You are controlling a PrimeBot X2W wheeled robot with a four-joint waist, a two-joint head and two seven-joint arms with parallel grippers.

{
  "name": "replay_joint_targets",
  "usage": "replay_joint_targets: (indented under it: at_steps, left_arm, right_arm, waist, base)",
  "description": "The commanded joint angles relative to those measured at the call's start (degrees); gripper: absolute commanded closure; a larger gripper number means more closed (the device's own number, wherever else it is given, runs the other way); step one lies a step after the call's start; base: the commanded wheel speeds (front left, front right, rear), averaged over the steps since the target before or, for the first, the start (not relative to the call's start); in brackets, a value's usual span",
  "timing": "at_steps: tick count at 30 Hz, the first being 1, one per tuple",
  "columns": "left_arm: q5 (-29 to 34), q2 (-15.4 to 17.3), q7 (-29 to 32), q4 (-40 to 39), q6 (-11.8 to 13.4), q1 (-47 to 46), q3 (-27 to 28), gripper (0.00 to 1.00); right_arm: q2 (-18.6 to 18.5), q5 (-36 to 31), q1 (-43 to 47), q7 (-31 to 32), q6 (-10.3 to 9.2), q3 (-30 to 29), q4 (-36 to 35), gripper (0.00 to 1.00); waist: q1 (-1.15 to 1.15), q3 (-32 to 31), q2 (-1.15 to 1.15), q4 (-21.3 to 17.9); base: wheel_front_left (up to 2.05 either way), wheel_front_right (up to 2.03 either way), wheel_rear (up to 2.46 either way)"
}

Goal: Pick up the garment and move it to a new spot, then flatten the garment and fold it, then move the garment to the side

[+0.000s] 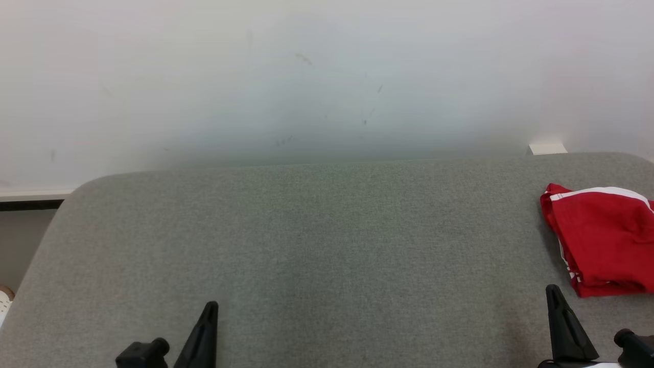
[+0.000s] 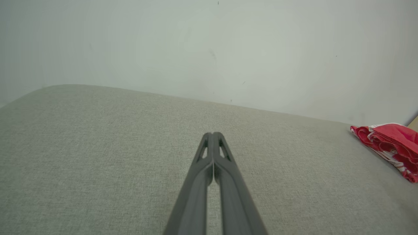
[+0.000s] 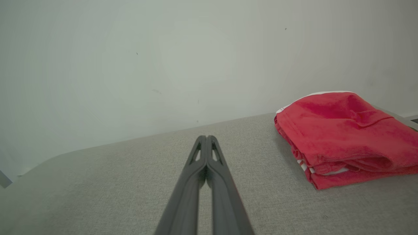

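Note:
The garment (image 1: 603, 240) is red cloth with white stripes, folded into a thick bundle at the right edge of the grey table (image 1: 327, 245). It also lies at the far right in the left wrist view (image 2: 392, 145) and at the right in the right wrist view (image 3: 343, 137). My left gripper (image 1: 209, 309) rests at the lower left, fingertips pressed together and holding nothing (image 2: 213, 134). My right gripper (image 1: 554, 294) sits at the lower right, just left of and in front of the garment, also shut and holding nothing (image 3: 205, 137).
A pale wall (image 1: 327, 76) rises right behind the table's rounded far edge. A small white block (image 1: 547, 148) sits at the far right by the wall. The wide grey surface runs from the garment leftward.

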Motion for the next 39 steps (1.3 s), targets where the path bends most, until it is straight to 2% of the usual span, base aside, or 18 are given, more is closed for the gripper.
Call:
replay_joint_targets:
  at_steps: [1, 18, 39]
  left_arm:
    - [-2.82, 0.13, 0.61, -0.84, -0.01, -0.94, 0.5, 1.0]
    - [-19.88, 0.2, 5.21, -1.3, -0.06, -1.88, 2.83, 1.0]
    - [-36.89, 0.29, 9.82, -1.7, -0.13, -2.84, 5.13, 1.0]
  right_arm:
    - [-0.21, 2.29, -0.97, 0.49, 0.0, -0.53, -0.8, 1.0]
    - [0.37, 16.83, -2.07, 4.53, -0.02, -2.63, -0.39, 1.0]
    - [0.91, 31.3, -3.13, 8.55, -0.04, -4.73, 0.08, 1.0]
  waist:
    - [0.0, 0.03, 0.0, 0.04]
    - [0.0, 0.33, 0.0, 0.51]
    - [0.0, 0.71, 0.0, 1.09]
  base:
    - [0.0, 0.0, 0.0]
    - [0.0, 0.0, 0.0]
    - [0.0, 0.0, 0.0]
